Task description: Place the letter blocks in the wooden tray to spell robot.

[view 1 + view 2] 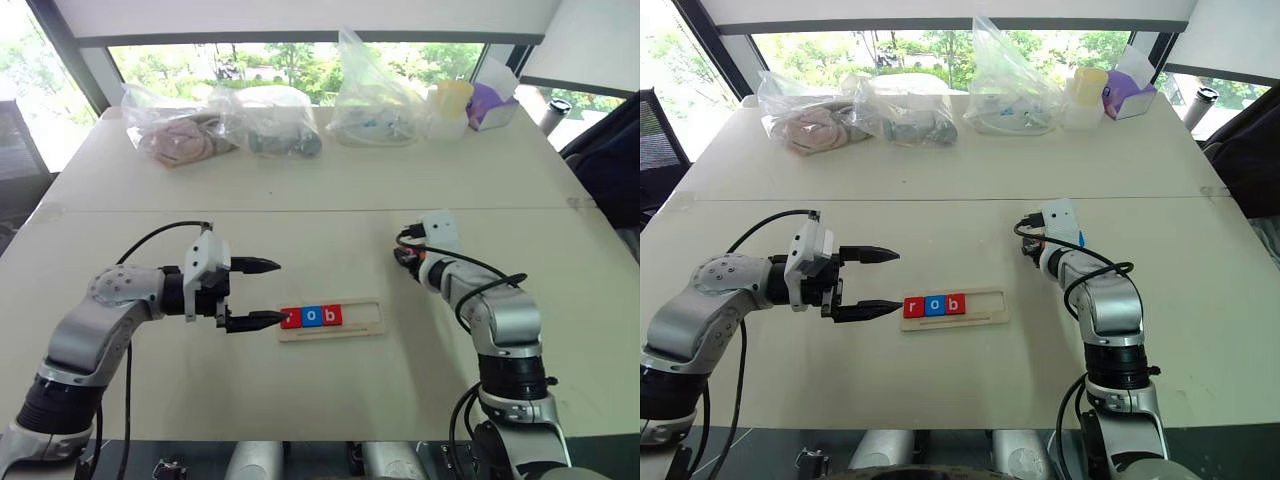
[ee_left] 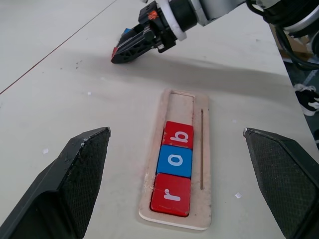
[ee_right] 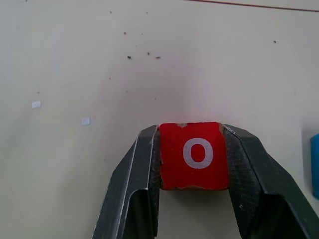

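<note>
Step in hand is the fourth letter: your right gripper (image 3: 194, 159) has its fingers clamped on the red o block (image 3: 194, 156) on the table, right of the wooden tray (image 1: 365, 320) holding r, o, b; next, lift it into the slot beside b, left gripper (image 1: 262, 293) fingers apart.

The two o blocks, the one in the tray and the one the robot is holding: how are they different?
The o block in the wooden tray is blue; the o block in the right gripper is red. The blue one sits between the r block and the b block; the red one is pinched between shut jaws, away from the tray. Both are small square tiles with a white lowercase o.
</note>
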Available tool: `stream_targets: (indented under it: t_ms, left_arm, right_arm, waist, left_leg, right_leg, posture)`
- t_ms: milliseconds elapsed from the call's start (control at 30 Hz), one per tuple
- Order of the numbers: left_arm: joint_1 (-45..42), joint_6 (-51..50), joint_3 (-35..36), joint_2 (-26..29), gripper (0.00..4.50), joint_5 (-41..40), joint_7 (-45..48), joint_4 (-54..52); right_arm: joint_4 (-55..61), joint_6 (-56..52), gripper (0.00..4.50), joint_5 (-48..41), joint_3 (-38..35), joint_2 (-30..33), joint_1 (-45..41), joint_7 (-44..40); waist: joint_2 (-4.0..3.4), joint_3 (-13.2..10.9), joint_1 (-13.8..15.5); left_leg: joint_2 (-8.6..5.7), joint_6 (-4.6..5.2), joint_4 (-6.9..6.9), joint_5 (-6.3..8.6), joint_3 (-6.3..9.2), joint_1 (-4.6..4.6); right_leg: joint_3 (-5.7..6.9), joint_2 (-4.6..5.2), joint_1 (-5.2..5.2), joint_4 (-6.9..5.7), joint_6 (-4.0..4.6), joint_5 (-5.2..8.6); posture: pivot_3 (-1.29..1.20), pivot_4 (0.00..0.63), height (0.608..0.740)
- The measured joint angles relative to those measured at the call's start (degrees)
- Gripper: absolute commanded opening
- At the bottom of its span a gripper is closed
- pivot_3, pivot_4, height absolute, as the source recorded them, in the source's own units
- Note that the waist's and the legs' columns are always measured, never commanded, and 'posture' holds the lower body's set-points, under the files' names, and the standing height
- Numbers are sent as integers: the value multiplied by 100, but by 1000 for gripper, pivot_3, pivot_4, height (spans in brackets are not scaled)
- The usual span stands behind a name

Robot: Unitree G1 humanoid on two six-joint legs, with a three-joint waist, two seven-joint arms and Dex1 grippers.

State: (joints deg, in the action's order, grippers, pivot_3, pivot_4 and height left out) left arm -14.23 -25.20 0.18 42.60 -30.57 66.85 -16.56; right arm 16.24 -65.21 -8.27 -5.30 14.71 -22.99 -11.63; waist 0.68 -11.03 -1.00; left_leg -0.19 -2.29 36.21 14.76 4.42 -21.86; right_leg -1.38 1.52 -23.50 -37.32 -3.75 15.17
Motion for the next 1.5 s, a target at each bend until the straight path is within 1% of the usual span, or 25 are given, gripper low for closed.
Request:
stream_targets:
  t_ms: [167,233,367,600,633,667,733,767,800,833,867,900,967,1033,1100,1233,1333,1500]
  left_arm:
    - [-9,73,-10,-21,4500,11,14,41]
    - [-16,90,-22,-31,4500,13,19,94]
    - [-81,127,-122,-88,4500,17,57,135]
    - [-192,204,-165,-112,4500,67,81,268]
    - [-197,205,-169,-118,4500,71,88,288]
    - [-204,209,-172,-128,4500,84,96,303]
    - [-214,213,-174,-141,4500,108,113,305]
    - [-214,213,-174,-143,4500,119,118,305]
    - [-215,213,-174,-146,4500,121,121,305]
    - [-215,214,-174,-153,4500,125,123,304]
    - [-214,215,-173,-155,4500,131,124,305]
    - [-214,216,-171,-155,4500,136,123,305]
    - [-219,218,-174,-168,4500,140,121,306]
    - [-228,221,-176,-212,4500,145,114,306]
    - [-230,226,-176,-219,4500,167,109,307]
    - [-235,238,-176,-254,4500,199,93,308]
    - [-231,242,-176,-276,4500,218,62,305]
    - [-194,237,-161,-272,4500,217,44,249]
  right_arm:
    - [1550,-1102,1190,-200,-267,-25,835,64]
    - [2243,-1649,1190,-212,-406,-158,1180,148]
    - [2743,-2102,1190,-177,-558,-388,1394,334]
    - [2953,-2411,1190,-147,-675,-576,1391,472]
    - [2961,-2426,2203,-148,-674,-578,1391,475]
    - [2967,-2424,2446,-151,-670,-578,1397,470]
    - [2972,-2356,3357,-199,-596,-488,1422,391]
    - [2971,-2285,3984,-220,-550,-359,1444,314]
    - [2958,-2177,4246,-241,-483,-173,1461,197]
    - [2914,-1953,4246,-293,-365,205,1476,-30]
    - [2786,-1370,4246,-403,-133,1099,1477,-571]
    - [2686,-831,4246,-435,-82,1701,1476,-1027]
    - [2429,195,4246,-469,-48,2390,1506,-1832]
    - [2046,1307,4246,-558,95,2973,1690,-2700]
    - [1502,2195,4246,-604,255,3387,1796,-3489]
    - [235,3597,4246,-635,488,4008,1707,-4836]
    - [-593,4280,4246,-553,699,4075,1392,-5396]
    - [-1597,5000,4246,-372,944,4066,915,-5886]
  waist:
    - [-1,1,20]
    - [0,1,-2]
    - [-2,2,-14]
    - [-1,2,-8]
    - [-1,2,-8]
    - [-1,2,-8]
    - [-1,2,-9]
    - [-2,2,-10]
    - [-2,2,-10]
    - [-6,-1,-8]
    - [-15,-7,-9]
    - [-14,-7,-10]
    - [6,0,-8]
    - [7,0,-4]
    - [8,-1,0]
    - [9,-3,-1]
    - [11,-5,-8]
    - [10,-6,9]
  left_leg:
    - [-1,0,1,0,13,-12]
    - [0,0,4,0,11,-10]
    - [1,0,3,0,7,1]
    - [0,0,-2,0,3,-3]
    - [0,0,-3,0,3,-3]
    - [0,0,-2,0,3,-3]
    - [0,0,-1,0,3,-3]
    - [-1,0,-1,0,2,-3]
    - [0,0,1,0,2,-4]
    - [-2,0,3,0,-1,-6]
    - [-6,0,5,0,-10,-9]
    - [-8,0,6,0,-11,-8]
    - [-6,1,4,1,-10,-7]
    - [-6,2,0,1,-8,-5]
    - [-5,2,0,1,-6,-5]
    - [-4,2,8,1,-11,0]
    - [-3,2,9,1,-13,8]
    - [-3,2,4,1,-11,8]
  right_leg:
    - [2,2,-5,2,-1,1]
    - [2,0,-5,2,0,2]
    - [1,-1,-1,1,17,11]
    - [1,0,-2,7,0,4]
    - [1,0,-2,7,0,4]
    - [2,0,-2,7,0,4]
    - [1,1,-2,7,0,4]
    - [1,2,-2,7,2,5]
    - [1,2,-1,9,3,5]
    - [0,4,-2,11,6,7]
    - [-1,9,-1,20,14,13]
    - [-1,11,5,26,9,15]
    - [0,5,7,29,-21,19]
    - [1,2,7,27,-25,15]
    - [2,0,7,23,-15,8]
    - [-1,3,11,21,-12,7]
    - [-2,3,16,20,-8,6]
    - [-2,3,15,19,-9,5]
  posture:
    - [0,150,740]
    - [0,150,740]
    - [0,150,740]
    - [0,150,740]
    - [0,150,740]
    - [0,150,740]
    - [0,150,740]
    - [0,150,740]
    - [0,150,740]
    - [0,150,740]
    - [0,150,740]
    - [0,150,740]
    - [0,150,740]
    - [0,150,740]
    - [0,150,740]
    - [0,150,740]
    - [0,150,740]
    - [0,150,740]
